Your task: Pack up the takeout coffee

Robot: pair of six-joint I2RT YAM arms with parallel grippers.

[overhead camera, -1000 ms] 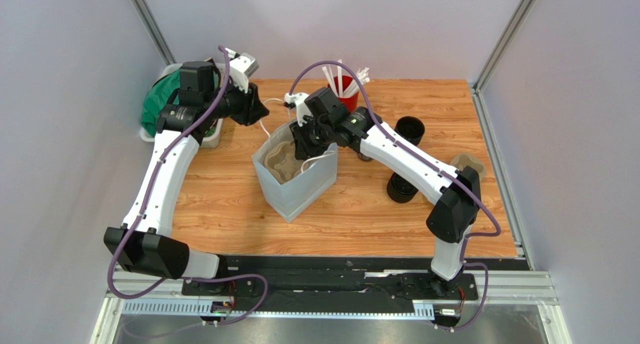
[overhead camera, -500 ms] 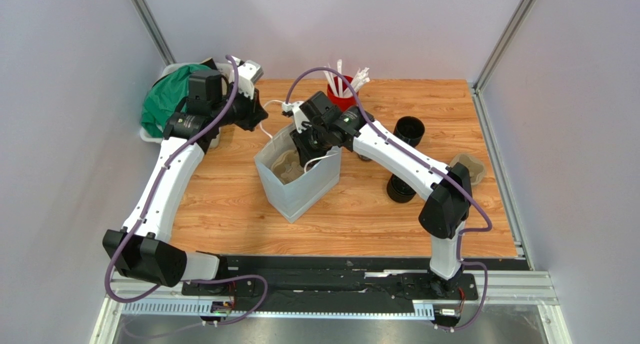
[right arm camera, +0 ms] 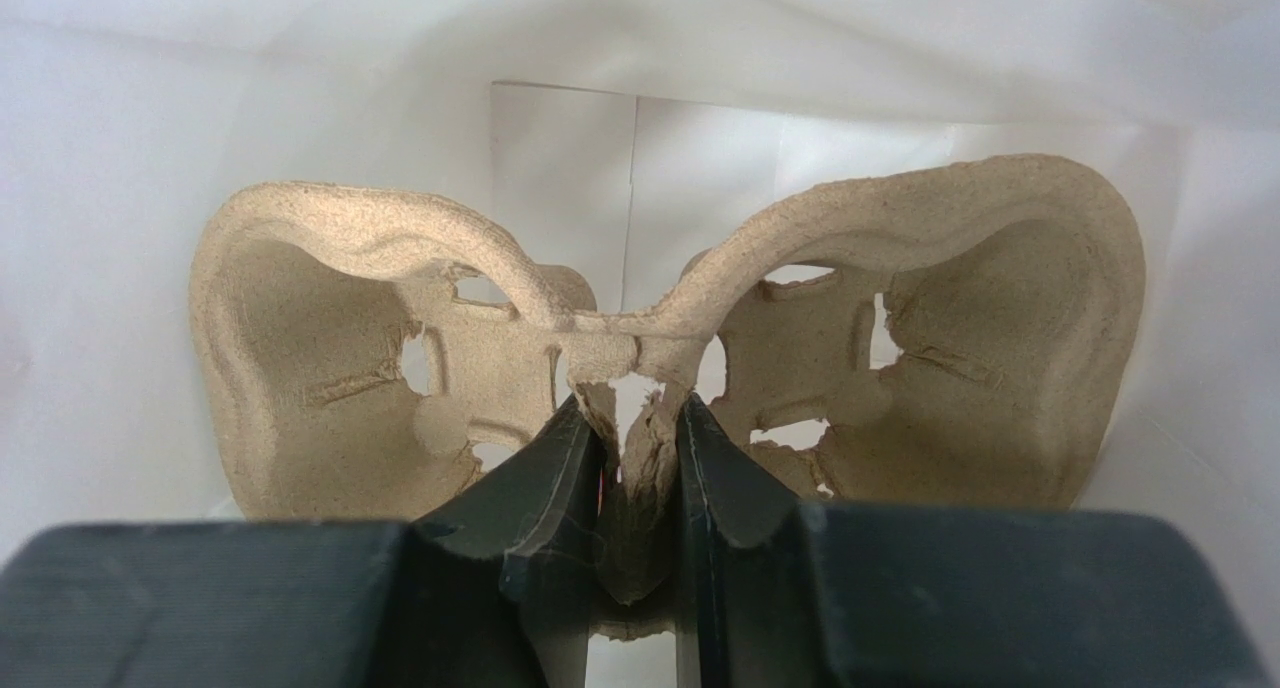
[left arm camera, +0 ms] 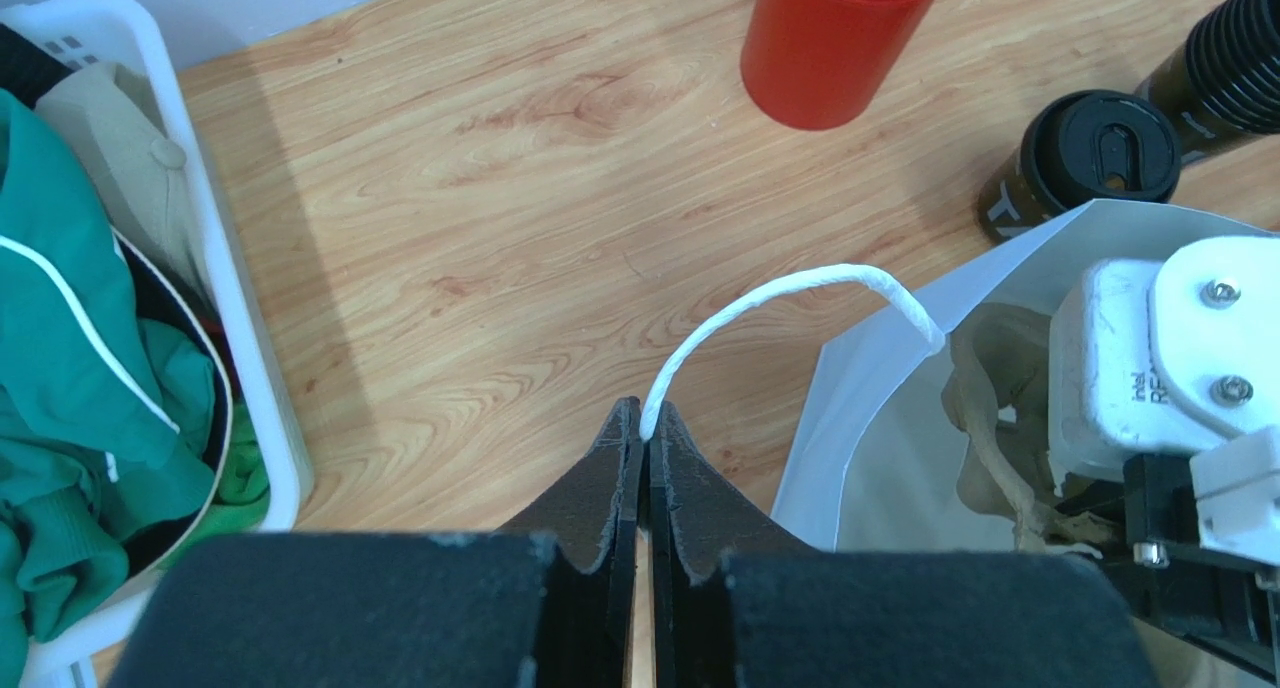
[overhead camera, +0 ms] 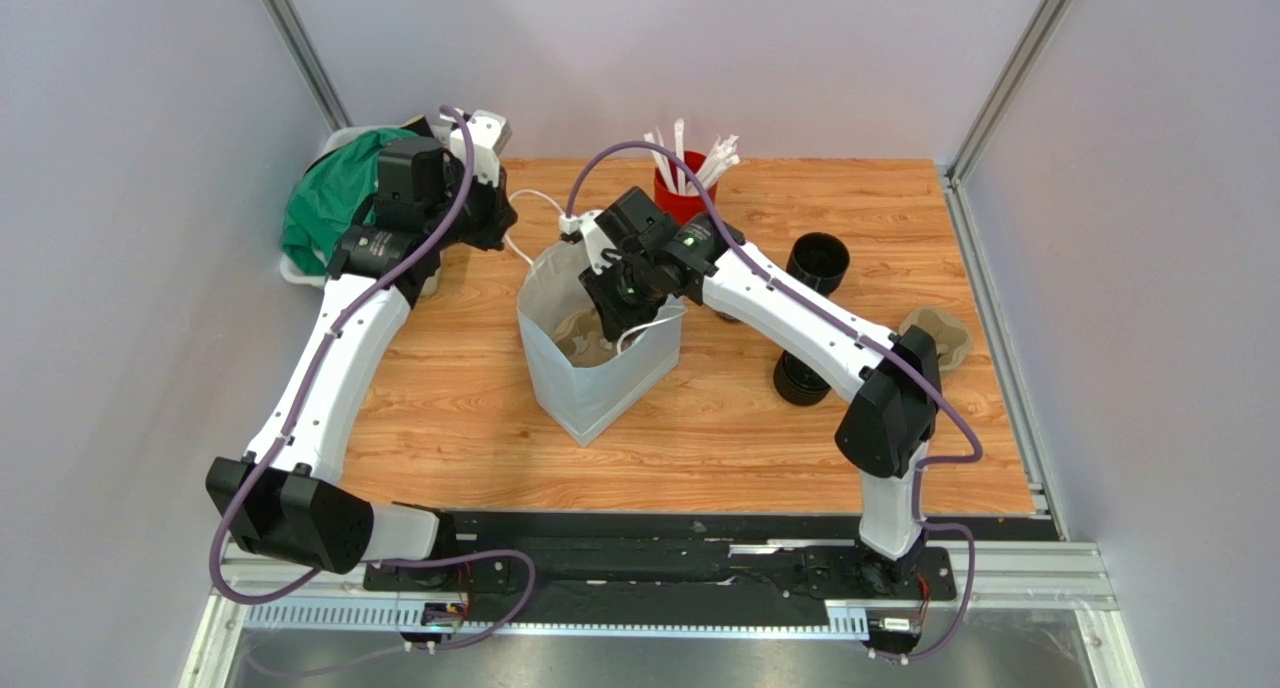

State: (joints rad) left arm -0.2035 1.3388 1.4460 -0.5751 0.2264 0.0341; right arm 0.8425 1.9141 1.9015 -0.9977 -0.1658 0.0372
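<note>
A white paper bag is set open on the wooden surface, the right gripper placed in its mouth over a brown moulded-pulp carrier. Its white cord handle is drawn toward 10 o'clock by the left gripper. A small black disposable cup is seen at its 2 o'clock.

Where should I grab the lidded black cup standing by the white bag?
Probably the black cup by its side wall below the lid, jaws level, coming from the red cup's side: it stands upright, and the white bag crowds the opposite side.
</note>
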